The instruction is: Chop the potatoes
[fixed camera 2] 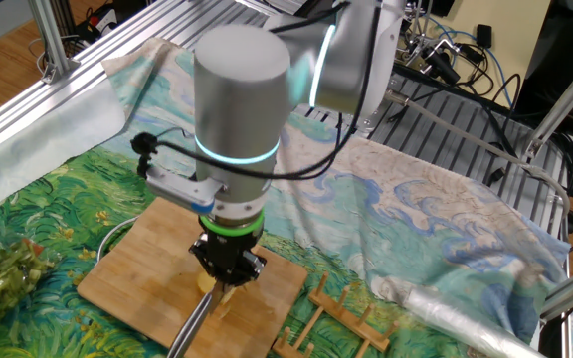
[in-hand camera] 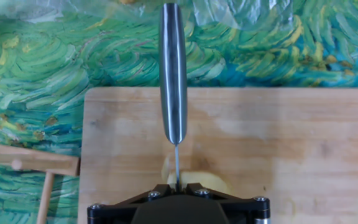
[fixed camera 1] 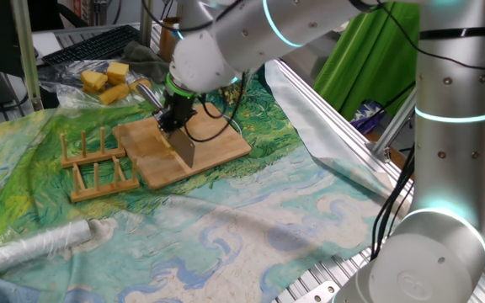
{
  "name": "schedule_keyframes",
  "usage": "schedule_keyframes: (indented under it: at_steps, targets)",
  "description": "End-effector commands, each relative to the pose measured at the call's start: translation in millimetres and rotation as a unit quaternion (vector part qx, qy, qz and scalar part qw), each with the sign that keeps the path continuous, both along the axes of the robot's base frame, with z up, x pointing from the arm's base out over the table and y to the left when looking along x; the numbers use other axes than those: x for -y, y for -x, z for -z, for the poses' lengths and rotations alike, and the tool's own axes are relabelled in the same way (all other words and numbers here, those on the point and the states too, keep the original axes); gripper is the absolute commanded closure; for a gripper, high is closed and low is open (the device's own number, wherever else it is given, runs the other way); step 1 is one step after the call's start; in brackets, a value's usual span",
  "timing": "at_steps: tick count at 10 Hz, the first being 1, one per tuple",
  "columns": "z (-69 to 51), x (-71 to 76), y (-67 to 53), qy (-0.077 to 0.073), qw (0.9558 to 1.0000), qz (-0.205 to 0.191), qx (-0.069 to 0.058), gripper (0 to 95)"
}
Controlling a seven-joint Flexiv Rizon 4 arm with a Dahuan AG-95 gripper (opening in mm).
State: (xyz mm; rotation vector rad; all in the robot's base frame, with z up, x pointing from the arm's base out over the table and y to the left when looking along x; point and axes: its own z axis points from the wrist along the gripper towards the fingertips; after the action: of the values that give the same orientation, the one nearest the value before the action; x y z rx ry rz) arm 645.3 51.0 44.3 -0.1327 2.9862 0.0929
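The end effector [fixed camera 2: 226, 270], pointing down, is clamped on a knife [in-hand camera: 173, 74] over the wooden board [fixed camera 1: 213, 145]. The hand view and one fixed view show the potatoes [in-hand camera: 199, 182] directly beneath it, blade running lengthwise across them; their long axis is unclear.

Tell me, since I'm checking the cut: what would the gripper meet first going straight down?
Likely the potato piece beneath the gripper and its knife, then the wooden board. How far apart they are is unclear.
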Motion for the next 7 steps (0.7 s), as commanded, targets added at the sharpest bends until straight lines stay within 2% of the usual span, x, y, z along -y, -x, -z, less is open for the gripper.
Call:
schedule_keyframes:
  at_steps: [1, 3, 5, 6, 7]
  targets:
    - [3.6, -1.2, -3.8, 0.006, 1.0000, -0.003, -0.006, 95.0]
    - [-4.1, -0.6, -1.8, 0.008, 0.9999, -0.004, -0.013, 95.0]
    - [-1.0, -3.3, -2.1, 0.010, 0.9999, -0.001, -0.007, 95.0]
    - [0.4, -3.8, -2.3, 0.010, 0.9999, -0.001, -0.008, 95.0]
    - [2.1, -4.7, -1.8, 0.010, 1.0000, 0.003, -0.001, 95.0]
